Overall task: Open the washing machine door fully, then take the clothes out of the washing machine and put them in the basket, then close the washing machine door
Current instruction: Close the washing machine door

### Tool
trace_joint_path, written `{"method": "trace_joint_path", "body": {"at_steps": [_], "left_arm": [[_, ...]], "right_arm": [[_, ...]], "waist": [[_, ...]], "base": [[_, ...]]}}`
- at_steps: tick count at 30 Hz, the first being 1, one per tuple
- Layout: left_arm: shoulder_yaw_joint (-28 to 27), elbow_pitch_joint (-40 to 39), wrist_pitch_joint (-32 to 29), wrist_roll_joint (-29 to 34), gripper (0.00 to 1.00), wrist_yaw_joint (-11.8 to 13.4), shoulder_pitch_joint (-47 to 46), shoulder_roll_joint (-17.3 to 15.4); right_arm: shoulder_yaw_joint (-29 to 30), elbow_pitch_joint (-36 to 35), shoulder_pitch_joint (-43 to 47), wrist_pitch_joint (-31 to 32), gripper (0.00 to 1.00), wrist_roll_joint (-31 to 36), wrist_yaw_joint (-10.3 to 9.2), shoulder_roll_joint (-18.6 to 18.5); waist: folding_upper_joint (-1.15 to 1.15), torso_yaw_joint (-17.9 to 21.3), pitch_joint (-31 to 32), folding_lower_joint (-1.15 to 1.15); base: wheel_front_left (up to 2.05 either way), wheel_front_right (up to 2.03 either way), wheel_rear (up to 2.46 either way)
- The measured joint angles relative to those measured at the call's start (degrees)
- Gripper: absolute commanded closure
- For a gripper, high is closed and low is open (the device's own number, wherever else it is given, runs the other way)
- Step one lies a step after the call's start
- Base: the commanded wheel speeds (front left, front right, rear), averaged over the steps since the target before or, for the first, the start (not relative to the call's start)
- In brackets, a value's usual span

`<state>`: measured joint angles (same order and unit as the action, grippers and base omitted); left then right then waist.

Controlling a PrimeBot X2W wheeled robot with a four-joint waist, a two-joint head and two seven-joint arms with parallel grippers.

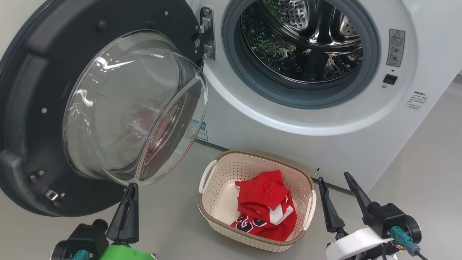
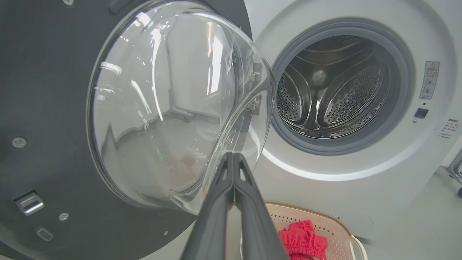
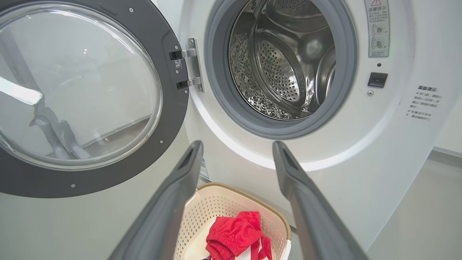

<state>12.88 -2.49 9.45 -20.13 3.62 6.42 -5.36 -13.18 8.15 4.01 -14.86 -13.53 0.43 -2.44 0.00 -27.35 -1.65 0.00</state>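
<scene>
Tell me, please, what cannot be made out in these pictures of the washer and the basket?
- Drum floor, head view: the grey seal hides its near part.
- Clothes in the basket, head view: folds hide most of the lettering.
- Warning label, head view: print too small to read.
- Door, head view: left side cut off by the picture's edge.
- Left pincer, head view: whether it touches the glass bowl is unclear.

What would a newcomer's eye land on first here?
The washing machine door, swung wide open at left, its clear glass bowl bulging toward the camera. Right of it, the shiny steel drum looks empty. Below, the red clothes lie in the cream basket on the floor.
</scene>
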Motion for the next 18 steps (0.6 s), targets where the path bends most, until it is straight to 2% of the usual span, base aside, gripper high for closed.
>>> {"method": "trace_joint_path", "body": {"at_steps": [4, 10, 12, 18], "left_arm": [[0.41, -2.10, 0.76, -7.19, 1.00, -3.12, -0.01, 1.71], [1.07, -6.61, 1.22, -23.09, 1.00, -9.07, -0.02, 2.75], [1.14, -8.23, 1.22, -28.86, 1.00, -10.00, -0.02, 2.75], [2.63, -14.55, 1.99, -48.96, 1.00, -10.50, -0.01, 2.67]], "right_arm": [[0.00, 0.00, -0.10, 0.00, 0.00, 0.00, 0.00, 0.00], [0.01, 0.02, -0.33, 0.00, 0.00, 0.00, -0.01, 0.00], [0.01, 0.04, -0.34, 0.00, 0.00, 0.01, -0.01, 0.00], [0.00, 0.04, -0.41, 0.00, 0.00, 0.01, -0.02, 0.00]], "waist": [[0.00, -0.03, -0.16, 0.00], [0.00, -0.05, -0.36, 0.00], [0.00, -0.05, -0.40, 0.00], [0.00, -0.02, -0.45, 0.00]], "base": [[0.00, 0.00, 0.00], [0.00, 0.00, 0.00], [0.00, 0.00, 0.00], [0.00, 0.00, 0.00]]}}
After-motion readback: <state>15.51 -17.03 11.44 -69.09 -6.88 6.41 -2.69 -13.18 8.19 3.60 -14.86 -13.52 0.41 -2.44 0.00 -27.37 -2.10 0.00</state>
